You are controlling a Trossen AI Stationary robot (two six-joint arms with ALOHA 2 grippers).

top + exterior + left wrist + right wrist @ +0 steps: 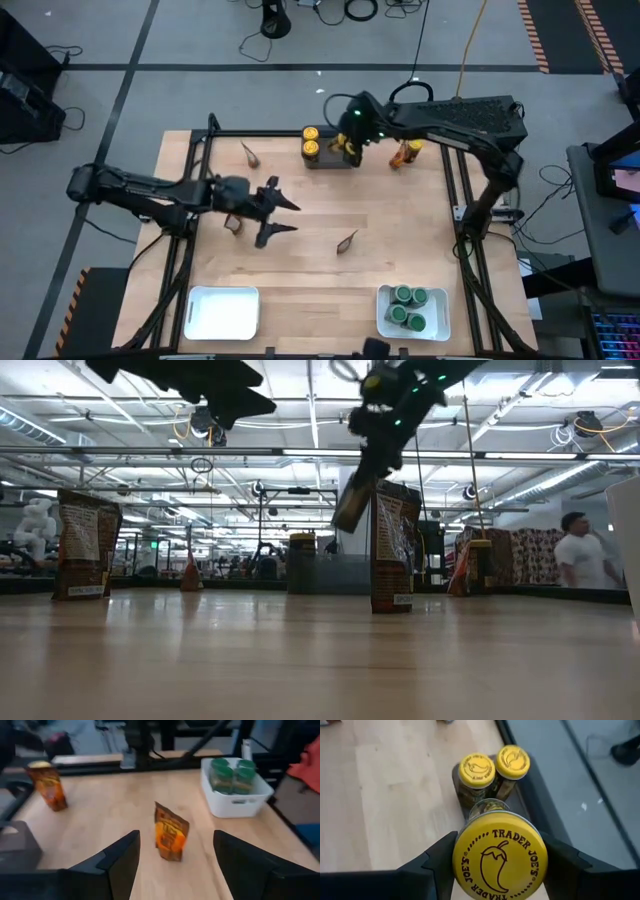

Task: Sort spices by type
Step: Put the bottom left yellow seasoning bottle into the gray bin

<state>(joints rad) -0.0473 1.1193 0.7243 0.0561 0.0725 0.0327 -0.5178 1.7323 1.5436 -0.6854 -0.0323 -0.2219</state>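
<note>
My right gripper [349, 143] is shut on a yellow-lidded jar [499, 856] and holds it over the dark grey bin [322, 160] at the table's back middle. Two more yellow-lidded jars [476, 770] [512, 762] stand in that bin. My left gripper [295, 217] hangs open over the table's left middle, holding nothing. One brown-orange packet [170, 833] stands ahead of its fingers [116, 860]. Other packets stand at the back left [250, 153], under the left arm [233, 223] and at the back right [405, 153]. Several green-lidded jars [411, 304] fill the front right white tray [384, 322].
A second white tray [222, 312] lies at the front left with nothing in it. Black frame rails [452, 190] run along the table's sides. A person [576, 550] stands in the room beyond the table.
</note>
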